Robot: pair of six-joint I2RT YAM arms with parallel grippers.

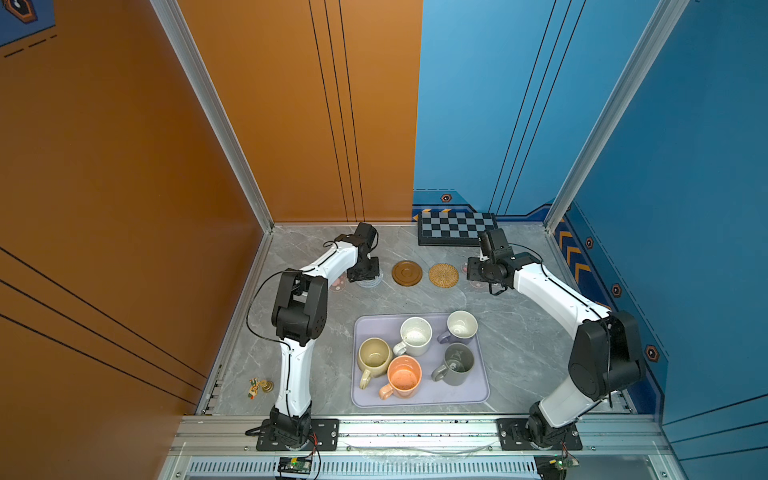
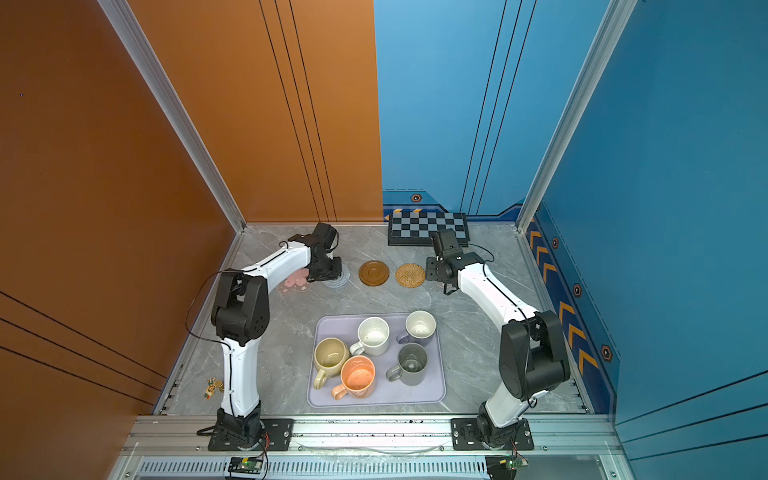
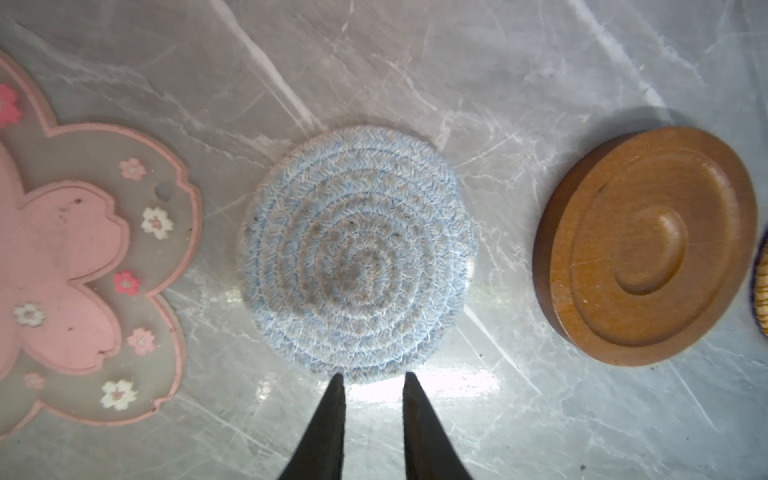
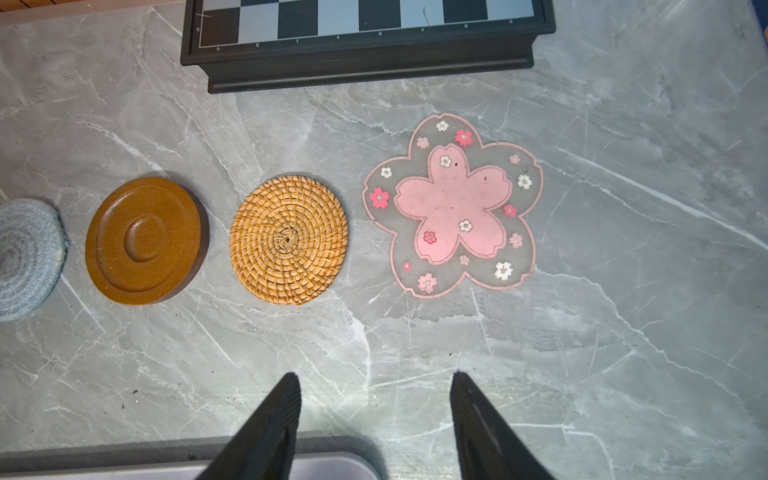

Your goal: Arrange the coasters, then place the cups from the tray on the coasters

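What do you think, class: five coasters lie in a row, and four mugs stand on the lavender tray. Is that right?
Not quite. The lavender tray holds five mugs, not four: beige, speckled white, lilac, orange and grey. Both top views show all five. The rest stands.

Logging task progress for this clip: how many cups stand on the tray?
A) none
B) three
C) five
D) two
C: the beige cup, speckled white cup, lavender cup, grey cup and orange cup all stand on the tray.
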